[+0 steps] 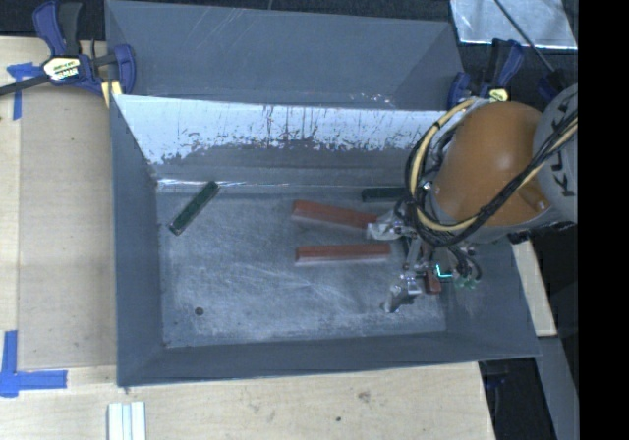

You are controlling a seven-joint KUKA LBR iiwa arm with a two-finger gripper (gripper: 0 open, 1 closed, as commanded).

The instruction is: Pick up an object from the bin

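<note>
1. Hanging low at the right end of the bin (138, 261), the jaws are placed just beside the separate reddish-brown bars (339, 253), seemingly for a grasp.
2. Whether they are clenched cannot be told.

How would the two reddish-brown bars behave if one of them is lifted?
The two are separate bars, so each is probably stiff. They lie nearly parallel, with no hinge joining them: the free bar should stay in place. Flat and long, the bars should slide, not roll.
</note>
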